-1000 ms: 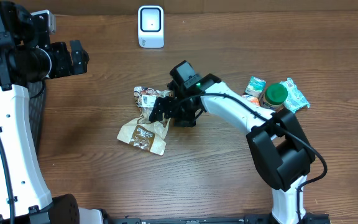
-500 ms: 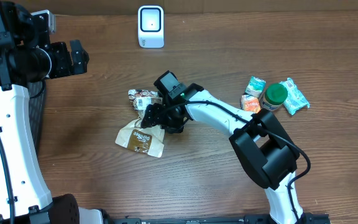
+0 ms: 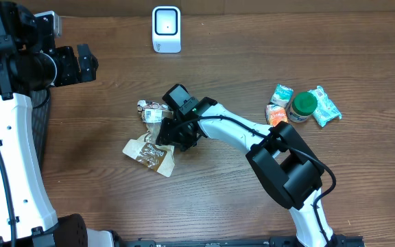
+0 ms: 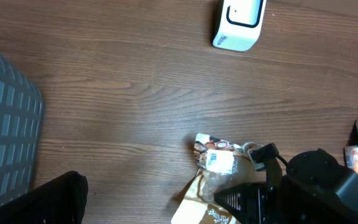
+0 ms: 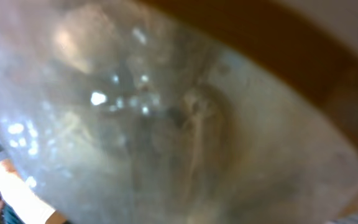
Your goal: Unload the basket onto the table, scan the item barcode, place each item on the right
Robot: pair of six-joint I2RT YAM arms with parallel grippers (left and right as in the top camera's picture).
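Closest to the right wrist lens: crinkled clear film, blurred, filling the view edge to edge, with a tan band across the upper right corner.

At the middle of the surface (image 3: pixel 252 62), seen from overhead: right gripper (image 3: pixel 164 135) sitting low on one bag. On its near side, the bag's tan part (image 3: pixel 148 152), lying flat and partly under the gripper body. On its far side, the same bag's clear-film part (image 3: pixel 151 110) with a white label (image 4: pixel 219 161) facing up, just beside the wrist. The bag extending past the gripper toward the robot's left.

Jaw state of the right gripper: cannot tell; fingers hidden beneath the wrist body and the film.

Well apart toward the robot's right: green-lidded jar (image 3: pixel 303 106), standing upright among an orange packet (image 3: pixel 274 115) and two teal packets (image 3: pixel 326 104).

Farther back at the left edge: left gripper (image 3: pixel 86 63), raised above the surface, jaws spread wide, nothing between them. Below it in the left wrist view, a grey gridded bin (image 4: pixel 5 124).

Farthest: white scanner (image 3: pixel 166 29), upright at the far edge, well apart from the bag.
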